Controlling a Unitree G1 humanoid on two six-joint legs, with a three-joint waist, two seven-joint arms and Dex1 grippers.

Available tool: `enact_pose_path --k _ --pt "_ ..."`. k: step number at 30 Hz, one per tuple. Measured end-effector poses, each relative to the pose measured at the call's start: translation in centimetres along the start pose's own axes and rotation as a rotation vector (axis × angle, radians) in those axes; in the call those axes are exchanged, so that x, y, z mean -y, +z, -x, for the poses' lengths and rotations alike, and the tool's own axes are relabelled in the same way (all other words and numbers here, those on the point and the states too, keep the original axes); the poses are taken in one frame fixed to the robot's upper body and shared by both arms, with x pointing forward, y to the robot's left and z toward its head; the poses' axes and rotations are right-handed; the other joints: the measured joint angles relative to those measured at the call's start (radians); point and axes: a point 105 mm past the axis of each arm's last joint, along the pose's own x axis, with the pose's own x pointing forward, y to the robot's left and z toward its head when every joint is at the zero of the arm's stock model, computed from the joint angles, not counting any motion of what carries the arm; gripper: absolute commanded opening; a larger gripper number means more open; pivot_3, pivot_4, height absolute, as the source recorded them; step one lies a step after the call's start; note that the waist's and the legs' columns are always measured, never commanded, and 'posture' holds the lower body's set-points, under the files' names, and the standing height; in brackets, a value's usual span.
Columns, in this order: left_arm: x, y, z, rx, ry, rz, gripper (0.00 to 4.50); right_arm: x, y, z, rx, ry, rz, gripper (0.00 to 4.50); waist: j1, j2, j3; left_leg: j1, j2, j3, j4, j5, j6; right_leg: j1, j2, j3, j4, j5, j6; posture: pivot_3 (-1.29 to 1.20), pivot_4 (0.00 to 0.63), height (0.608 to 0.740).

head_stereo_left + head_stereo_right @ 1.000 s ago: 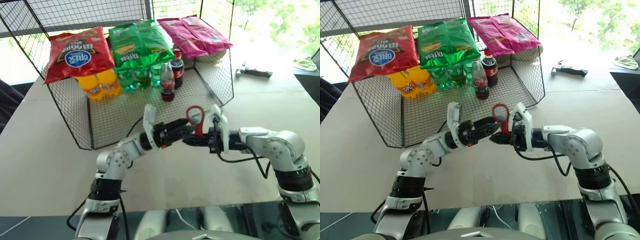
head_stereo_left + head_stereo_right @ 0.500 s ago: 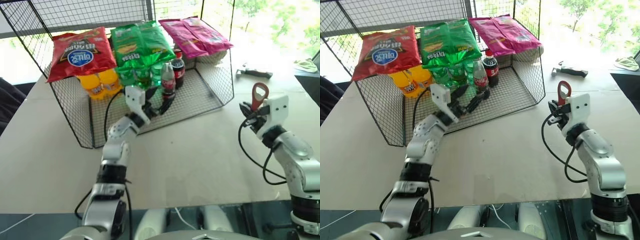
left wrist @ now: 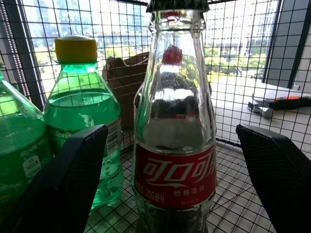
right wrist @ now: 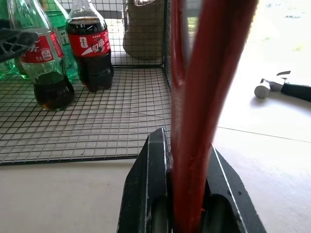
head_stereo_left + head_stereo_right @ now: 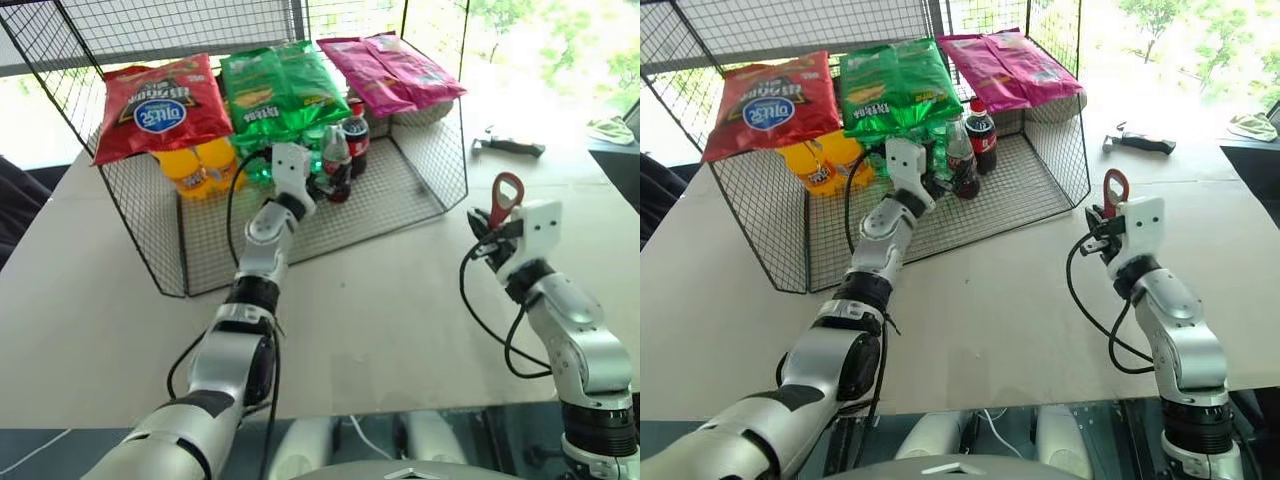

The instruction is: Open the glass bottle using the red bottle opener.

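Two textured black fingers [image 3: 68,170] of the left end effector [image 3: 170,174] standing wide apart, flanking the glass bottle [image 3: 175,126] without touching its smooth clear wall. Standing upright between those fingers on the wire-mesh basket [image 5: 400,195] floor, slim and narrow-necked, with a red label band. Sitting just beside the left end effector, a green plastic bottle [image 3: 85,116] with a yellow cap. Clamping shut on the red bottle opener [image 5: 505,195], the right end effector [image 5: 492,225], with the flat ring-shaped head pointing up above the pale bench [image 5: 400,300].

The left gripper [image 5: 318,187] reaches into the wire basket [image 5: 400,190], the glass bottle [image 5: 336,163] just beyond its jaws; the right gripper [image 5: 492,222] clamps the red bottle opener [image 5: 505,196] upright.
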Motion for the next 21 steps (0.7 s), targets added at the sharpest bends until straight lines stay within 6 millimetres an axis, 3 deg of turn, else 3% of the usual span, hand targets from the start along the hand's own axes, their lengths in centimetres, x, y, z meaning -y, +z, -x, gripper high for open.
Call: enact_pose_path --k 11,15,16,20,21 --pt "0.1 -0.2 -2.5 -0.090 0.041 0.017 4.36 -2.3 0.9 0.0 0.042 0.061 0.000 0.00 -0.006 -0.001 0.000 0.000 0.000 0.000 0.003 0.000 0.000 0.000 0.001 0.000 0.003 0.000 0.000 0.00 0.150 0.740" --pt "-0.1 -0.8 -2.4 -0.122 0.072 0.012 4.36 -2.5 1.0 0.2 0.047 0.057 0.013 0.00 -0.007 -0.001 0.000 0.000 0.000 0.000 0.004 0.000 0.000 0.000 0.001 0.000 0.004 0.000 0.000 0.00 0.150 0.740" --pt "-0.3 -1.1 -2.3 -0.132 0.088 0.020 3.84 -2.5 1.0 0.2 0.045 0.056 0.014 0.00 -0.007 -0.001 0.000 0.000 0.000 0.000 0.004 0.000 0.000 0.000 0.001 0.000 0.004 0.000 0.000 0.00 0.150 0.740" --pt "-0.4 -1.2 -2.4 -0.146 0.104 0.019 2.81 -2.7 0.9 0.2 0.042 0.055 0.011 0.00 -0.006 -0.001 0.000 0.000 0.000 0.000 0.005 0.000 0.000 0.000 0.001 -0.001 0.004 0.000 0.000 0.00 0.150 0.740" --pt "-0.4 -1.2 -2.4 -0.146 0.102 0.018 2.81 -2.7 0.9 0.2 0.042 0.055 0.012 0.00 -0.006 -0.001 0.000 0.000 0.000 0.000 0.005 0.000 0.000 0.000 0.001 -0.001 0.004 0.000 0.000 0.00 0.150 0.740"
